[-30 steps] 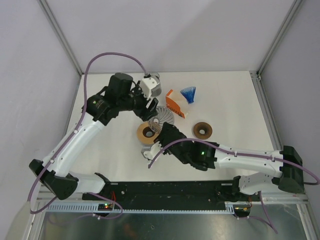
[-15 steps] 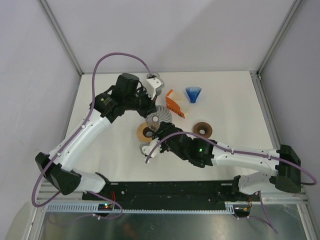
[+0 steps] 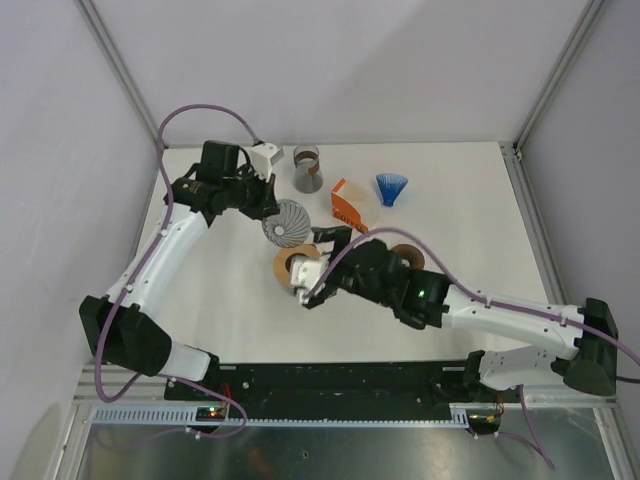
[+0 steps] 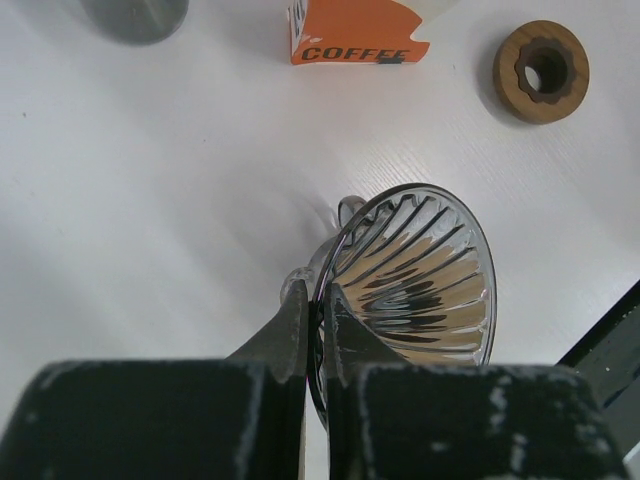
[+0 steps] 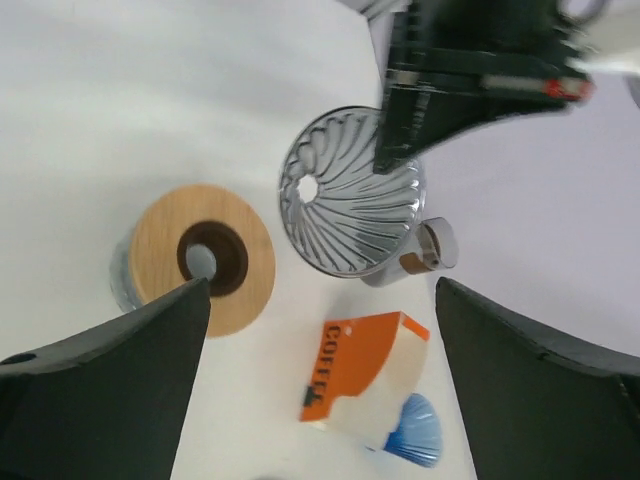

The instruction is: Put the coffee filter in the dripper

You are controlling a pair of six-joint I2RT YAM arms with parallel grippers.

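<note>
The blue pleated cone-shaped coffee filter (image 3: pixel 391 188) lies on the white table (image 3: pixel 470 200) at the far side, well apart from both grippers. Its fluted folds fan out from a narrow tip to a wide scalloped mouth, and the blue is darker along the creases. It sits near the orange-and-white carton marked COFFEE (image 3: pixel 346 207), on the carton's right in the top view.

The clear glass dripper with spiral ribs (image 4: pixel 420 275) is in the left gripper (image 4: pixel 318 310), whose fingers are pressed together on the thin rim, one inside the cone and one outside. The dripper is tipped on its side, its mouth open to the right wrist camera, which shows the ribs running down to a small hole at the bottom. A small glass loop stands out from its outer wall. It does not touch the table.

The right gripper (image 5: pixel 320 290) is spread wide and holds nothing, its two dark fingers framing the lower corners of its own view. It hangs near a light wooden ring with a dark centre hole (image 5: pixel 203 258), just beside the dripper. A darker brown wooden ring (image 4: pixel 540 70) lies on the table to the right of the carton, partly behind the right arm in the top view. A grey cup (image 3: pixel 307 168) stands at the far edge, left of the carton.
</note>
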